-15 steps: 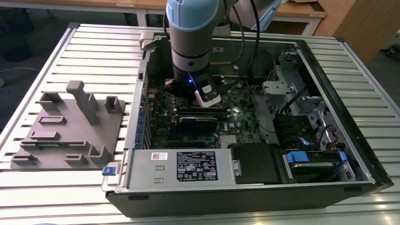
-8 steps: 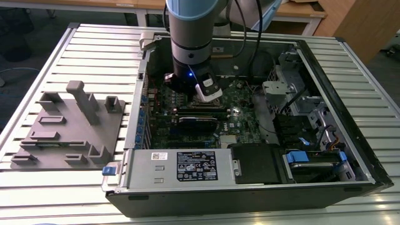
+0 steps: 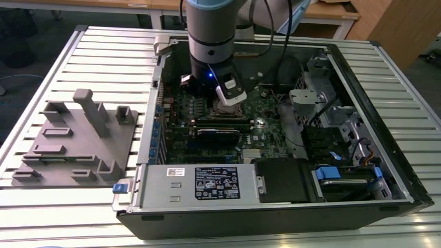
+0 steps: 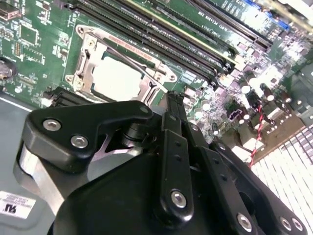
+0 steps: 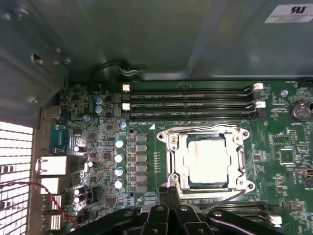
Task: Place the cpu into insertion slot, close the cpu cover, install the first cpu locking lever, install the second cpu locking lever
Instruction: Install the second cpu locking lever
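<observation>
The cpu (image 5: 208,159) (image 4: 116,78), a pale square chip, lies flat in the insertion slot (image 5: 164,137) on the green board. The silvery cpu cover (image 5: 240,156) (image 4: 83,63) is folded down around it, and the chip's top shows through its cut-out. A thin wire lever (image 5: 195,129) runs along one side of the socket. My gripper (image 5: 168,192) (image 4: 172,98) is shut, with its black fingertips together at the socket's edge, just beside the cover frame. In the exterior view the arm stands upright over the socket (image 3: 226,111) inside the open computer case.
Long black memory slots (image 5: 190,103) run beside the socket. A row of capacitors (image 5: 119,156) and a red wire (image 5: 29,186) lie nearby. The power supply (image 3: 206,183) and drive cage (image 3: 331,113) sit in the case. A grey fixture plate (image 3: 76,144) sits at the exterior view's left.
</observation>
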